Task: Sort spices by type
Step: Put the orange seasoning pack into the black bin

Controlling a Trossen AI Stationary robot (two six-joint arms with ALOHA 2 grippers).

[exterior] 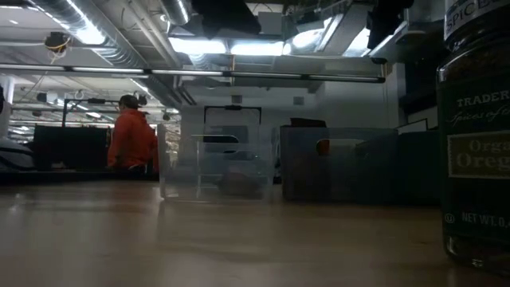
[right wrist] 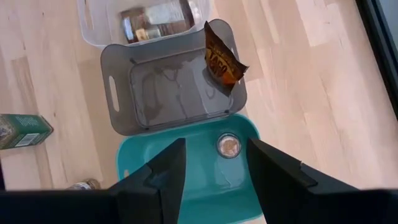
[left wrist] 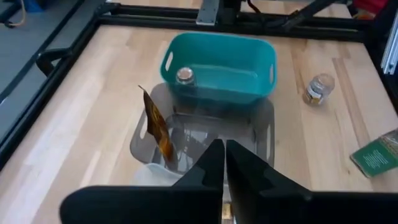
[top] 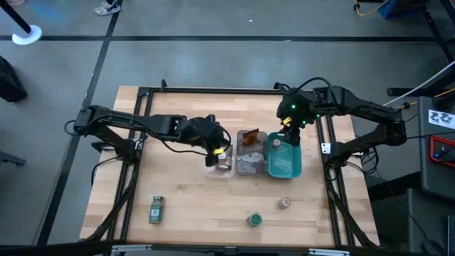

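My left gripper point(top: 213, 148) hovers shut over the clear tray point(top: 222, 165), where a brown jar point(right wrist: 155, 18) lies on its side. A brown-orange sachet point(right wrist: 221, 61) leans with its upper part against the far corner of the grey tray point(right wrist: 118, 93). My right gripper point(right wrist: 214, 169) hangs open above the teal tray point(top: 288, 167). A pinkish-brown-lidded jar point(right wrist: 228, 145) stands upright there, below the fingers and untouched. Another such jar point(top: 284, 203) and an upright green-lidded jar point(top: 254, 219) stand on the table. A green-labelled jar point(top: 156, 209) lies on its side.
The three trays sit side by side at the table's middle: clear, grey, teal from left to right. Black frame rails point(top: 213, 91) run along the table's far and side edges. The green-labelled jar lies on the wood to the near left. A person in an orange top point(exterior: 131, 139) stands far behind.
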